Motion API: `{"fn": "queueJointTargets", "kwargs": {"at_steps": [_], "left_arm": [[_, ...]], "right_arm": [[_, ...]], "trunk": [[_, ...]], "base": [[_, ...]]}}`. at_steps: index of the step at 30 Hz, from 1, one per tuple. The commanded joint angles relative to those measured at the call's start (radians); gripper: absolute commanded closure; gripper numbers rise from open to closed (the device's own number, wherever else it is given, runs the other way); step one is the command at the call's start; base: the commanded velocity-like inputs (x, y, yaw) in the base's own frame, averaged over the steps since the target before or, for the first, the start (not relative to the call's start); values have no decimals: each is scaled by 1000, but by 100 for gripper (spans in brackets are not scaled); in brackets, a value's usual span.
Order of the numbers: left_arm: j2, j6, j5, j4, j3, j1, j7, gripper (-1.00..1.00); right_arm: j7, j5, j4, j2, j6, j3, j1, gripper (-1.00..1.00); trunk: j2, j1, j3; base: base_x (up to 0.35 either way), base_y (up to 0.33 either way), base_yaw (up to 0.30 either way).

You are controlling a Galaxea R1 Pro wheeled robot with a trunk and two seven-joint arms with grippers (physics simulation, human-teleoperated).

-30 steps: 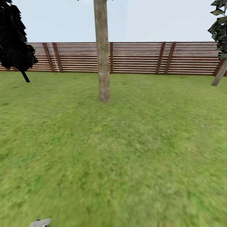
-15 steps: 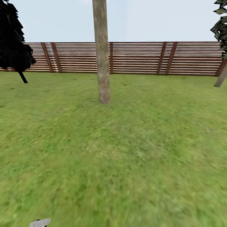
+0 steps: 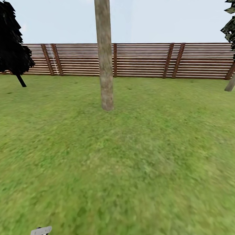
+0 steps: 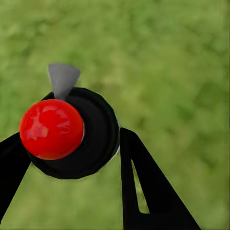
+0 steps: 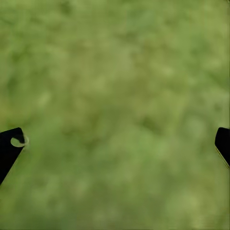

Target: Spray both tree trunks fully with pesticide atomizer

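The left tool (image 4: 72, 153) is pinching the atomizer (image 4: 79, 136), a small black bottle with a round red top, and there is grass under it. A black finger (image 4: 143, 187) sits tight against one side of the bottle and another finger touches the other side. The right tool (image 5: 115, 143) is spread wide and holds nothing, with its two black tips far apart over the lawn (image 3: 130, 163). From the head view, a tall pale trunk (image 3: 105, 65) stands on the grass in the middle, well ahead of the robot and in front of the brown fence (image 3: 147, 60). A black cone tree (image 3: 13, 42) stands off to the left near the fence, and the foot of another trunk (image 3: 230, 84) shows at the far right edge. No white specks of spray show on the bark or the grass, so I think the spraying has not begun. The robot looks too far from the trunk to spray it now. If it sprays from here, the spray may land on the grass and miss the bark. If it rolls up too fast, it could bump the trunk. The bottle is small and round, so it could slip or turn in the tool, and then the spray would point the wrong way.
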Motion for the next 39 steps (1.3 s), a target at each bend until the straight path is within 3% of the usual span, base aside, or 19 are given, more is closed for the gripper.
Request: {"fn": "queueJointTargets", "kwargs": {"at_steps": [1, 39], "left_arm": [[0, -2, 8, 1, 2, -1, -6, 100], [1, -4, 8, 1, 4, 0, -6, 100]], "right_arm": [[6, 3, 0, 0, -3, -8, 0, -100], [6, 3, 0, 0, -3, -8, 0, -100]], "trunk": [[0, 0, -1], [0, 0, -1]], "base": [[340, 0, 0], [340, 0, 0]]}}
